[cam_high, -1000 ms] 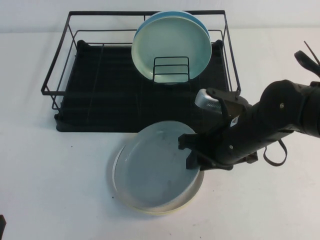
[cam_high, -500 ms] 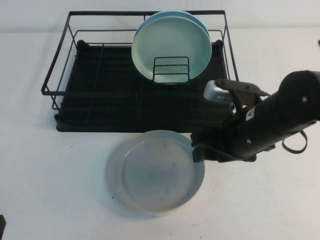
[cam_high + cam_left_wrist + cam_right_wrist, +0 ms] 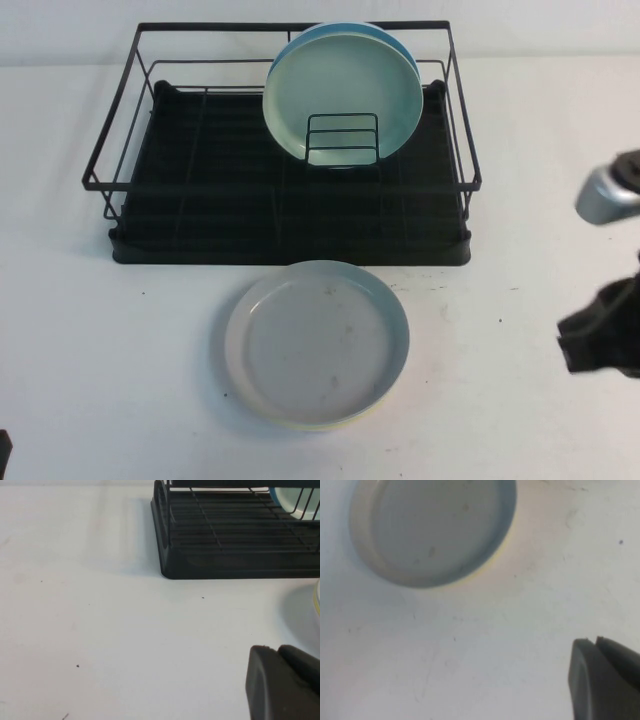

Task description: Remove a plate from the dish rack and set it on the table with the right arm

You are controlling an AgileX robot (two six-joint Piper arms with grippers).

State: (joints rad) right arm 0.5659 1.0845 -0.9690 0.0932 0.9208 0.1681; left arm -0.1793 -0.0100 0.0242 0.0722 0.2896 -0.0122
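Note:
The pale grey plate (image 3: 317, 343) lies flat on another plate on the white table (image 3: 100, 380) just in front of the black wire dish rack (image 3: 200, 200). A thin cream-yellow edge shows under its near side. It also shows in the right wrist view (image 3: 432, 525). My right arm (image 3: 605, 330) is at the table's right edge, well clear of the plate. My right gripper (image 3: 594, 641) is shut and empty above bare table. My left gripper (image 3: 274, 650) is shut and empty, low over the table left of the rack's front corner (image 3: 170, 570).
A mint-green plate (image 3: 343, 95) stands upright in the rack behind the small wire divider loop (image 3: 342, 140), with a blue plate (image 3: 400, 45) behind it. The rest of the rack's tray is bare.
My right gripper has let go of the grey plate, which now lies flat. The right arm has pulled back to the right edge of the view.

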